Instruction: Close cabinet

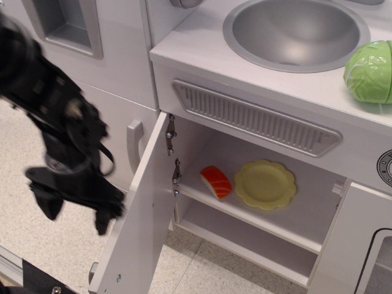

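The white cabinet (257, 202) under the sink stands open. Its wide white door (138, 226) is swung out to the left on two metal hinges (171, 135). The inner shelf (245, 211) holds a piece of salmon sushi (216, 182) and a yellow plate (265, 184). My black gripper (76, 211) hangs blurred just left of the door's outer face, fingers pointing down and spread open, holding nothing. Its right finger (104, 219) is close to the door; I cannot tell if it touches. The door's handle is hidden.
A steel sink (296, 32) and a green cabbage (370, 70) are on the countertop. A taller narrow door with a curved grey handle (133, 144) is behind my gripper. A door with a dark window (367, 257) is at the lower right. Speckled floor lies below.
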Motion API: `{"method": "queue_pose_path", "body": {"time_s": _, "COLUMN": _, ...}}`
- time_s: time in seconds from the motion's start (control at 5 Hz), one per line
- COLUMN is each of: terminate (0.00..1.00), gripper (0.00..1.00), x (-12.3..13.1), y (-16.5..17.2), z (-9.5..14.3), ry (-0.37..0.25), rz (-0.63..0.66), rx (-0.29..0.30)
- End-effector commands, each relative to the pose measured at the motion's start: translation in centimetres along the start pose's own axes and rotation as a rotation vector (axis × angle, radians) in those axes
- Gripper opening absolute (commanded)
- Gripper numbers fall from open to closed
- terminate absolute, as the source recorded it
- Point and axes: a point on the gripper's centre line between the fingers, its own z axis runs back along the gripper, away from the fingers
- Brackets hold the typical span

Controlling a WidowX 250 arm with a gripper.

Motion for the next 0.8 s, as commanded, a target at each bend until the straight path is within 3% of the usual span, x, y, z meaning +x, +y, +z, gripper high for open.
{"method": "queue_pose_path", "body": {"time_s": 0.0, "terminate": 0.0, "gripper": 1.0, "x": -0.2, "y": -5.2, "z": -1.4, "ry": 0.006, "rz": -0.002, "rx": -0.051}}
{"method": "queue_pose_path", "body": {"time_s": 0.6, "terminate": 0.0, "gripper": 1.0, "x": 2.9, "y": -13.9, "z": -1.9, "ry": -0.018, "rz": 0.029, "rx": -0.127}}
